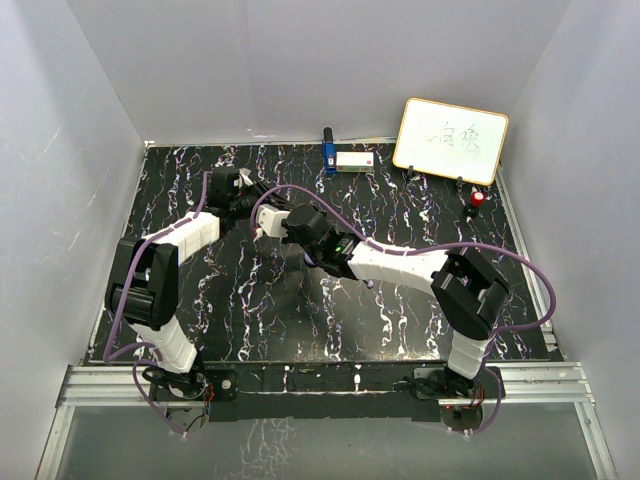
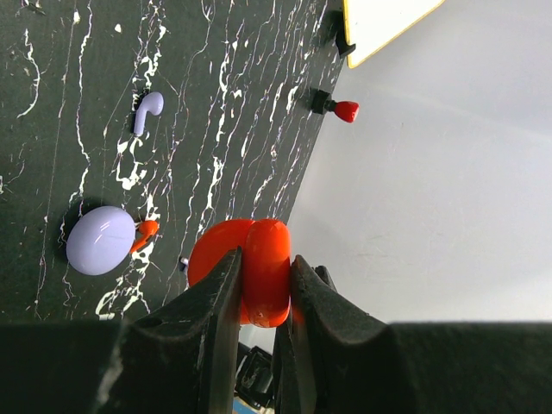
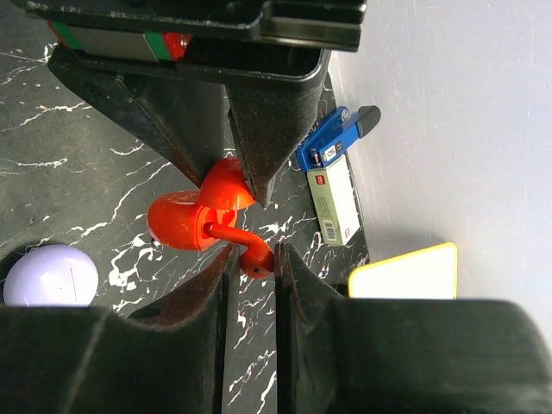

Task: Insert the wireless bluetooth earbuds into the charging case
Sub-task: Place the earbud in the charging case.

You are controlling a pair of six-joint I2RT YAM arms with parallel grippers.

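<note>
A glossy orange-red clamshell charging case (image 2: 259, 267) stands hinged open, its two rounded halves spread. The left gripper (image 2: 266, 257) is closed tight on one half and holds it near a smooth pale lilac round case (image 2: 101, 240) that sits on the black white-veined worktop (image 2: 52, 86).

The right gripper (image 3: 254, 250) is closed almost fully on the bulbous end of a small orange-red earbud (image 3: 226, 235). Its thin stem points away from the gripper, straight at the open half of the orange-red case. Its long axis runs from gripper to case, and the stem tip is at the rim.

A second orange-red earbud (image 2: 145, 231) lies touching the lilac case. A pale lilac earbud (image 2: 148, 110) lies flat, well apart from the lilac case.
</note>
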